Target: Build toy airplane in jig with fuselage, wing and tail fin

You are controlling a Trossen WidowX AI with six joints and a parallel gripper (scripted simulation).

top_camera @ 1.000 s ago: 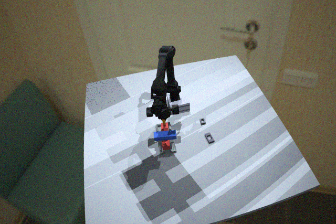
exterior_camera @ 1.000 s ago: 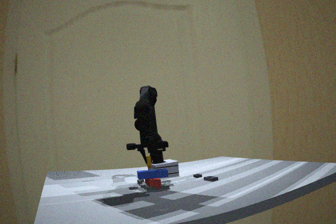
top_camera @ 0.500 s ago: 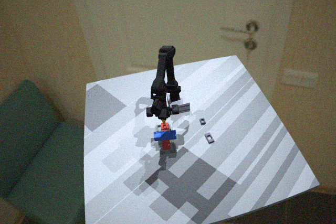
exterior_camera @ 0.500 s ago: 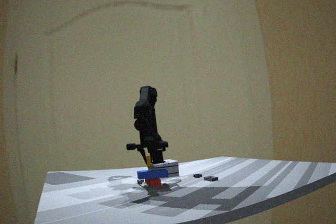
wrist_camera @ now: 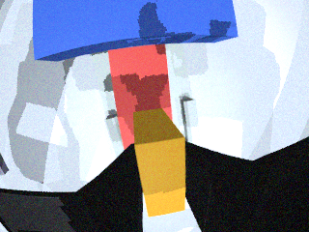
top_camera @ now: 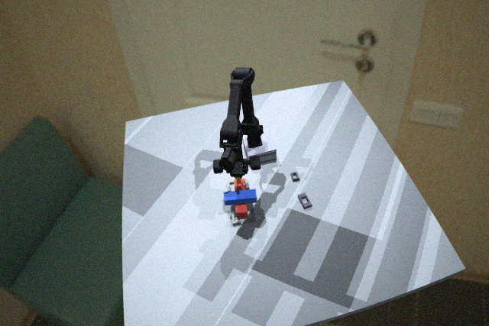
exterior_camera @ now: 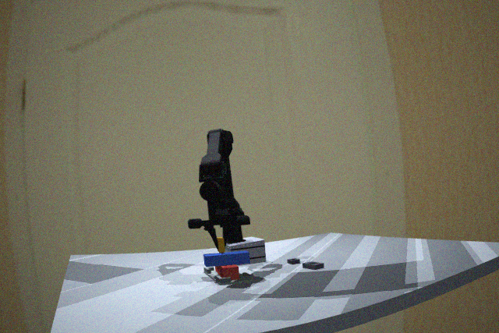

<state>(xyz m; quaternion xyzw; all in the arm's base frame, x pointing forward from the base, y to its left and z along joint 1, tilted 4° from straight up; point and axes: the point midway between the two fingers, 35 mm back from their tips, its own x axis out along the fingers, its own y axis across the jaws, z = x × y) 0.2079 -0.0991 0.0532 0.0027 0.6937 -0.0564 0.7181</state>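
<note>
The red fuselage [top_camera: 241, 211] [exterior_camera: 228, 271] [wrist_camera: 140, 63] lies lengthwise in the pale grey jig [top_camera: 236, 222] [exterior_camera: 208, 270] [wrist_camera: 192, 113]. The blue wing [top_camera: 240, 197] [exterior_camera: 226, 258] [wrist_camera: 97, 24] lies across the top of the fuselage. My gripper [top_camera: 238, 176] [exterior_camera: 220, 246] [wrist_camera: 154, 147] is shut on the yellow tail fin [top_camera: 238, 179] [exterior_camera: 220, 242] [wrist_camera: 161, 159] and holds it upright over the tail end of the fuselage. The fin hides the tail socket in the wrist view, and the wing hides the fin's foot in the exterior view, so I cannot tell whether its tab is in the socket.
Two small dark hollow holders, a smaller one [top_camera: 295, 176] [exterior_camera: 293, 260] and a larger one [top_camera: 304, 200] [exterior_camera: 313, 265], lie to the right of the jig. A grey-white block [top_camera: 266, 156] [exterior_camera: 256, 253] stands by the arm's base, behind the jig.
</note>
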